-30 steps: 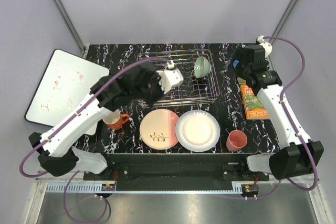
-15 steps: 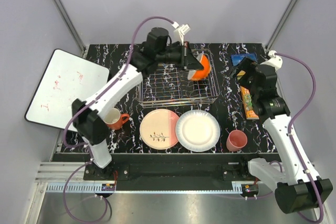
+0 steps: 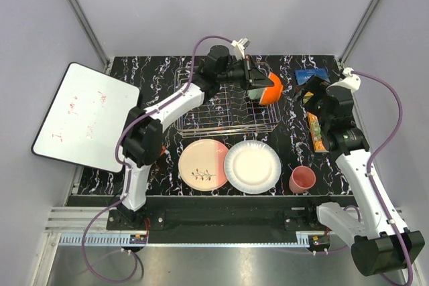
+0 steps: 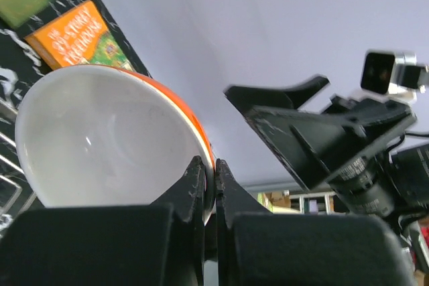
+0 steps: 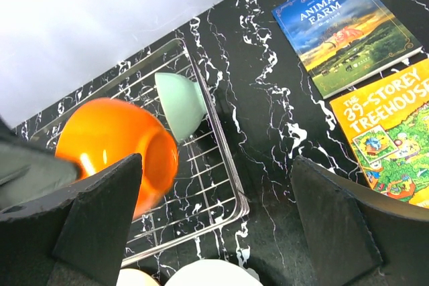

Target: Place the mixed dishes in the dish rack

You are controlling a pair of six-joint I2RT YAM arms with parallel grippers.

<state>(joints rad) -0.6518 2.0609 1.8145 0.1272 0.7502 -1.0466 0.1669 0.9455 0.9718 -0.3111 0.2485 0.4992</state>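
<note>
My left gripper (image 3: 258,84) is shut on the rim of the orange bowl, white inside (image 3: 270,89), and holds it tilted over the right end of the silver wire dish rack (image 3: 228,127). The wrist view shows both fingertips pinching the rim (image 4: 208,165). The mint-green bowl (image 5: 181,102) stands on edge in the rack (image 5: 234,179) beside the orange bowl (image 5: 114,145). My right gripper (image 3: 308,93) is open and empty just right of the rack (image 5: 221,226). The pink-and-cream plate (image 3: 204,164), white plate (image 3: 253,167) and pink cup (image 3: 302,179) lie in front. The mug is mostly hidden behind my left arm.
Two books lie at the right: a blue one (image 3: 312,74) (image 5: 345,28) and an orange one (image 3: 320,130) (image 5: 389,138). A white board (image 3: 80,115) leans at the left edge. The left arm spans the rack's left half.
My left arm has swung up over the rack and carried the orange bowl rightward toward the rack's right end. The right arm has drawn back a little from the rack.
</note>
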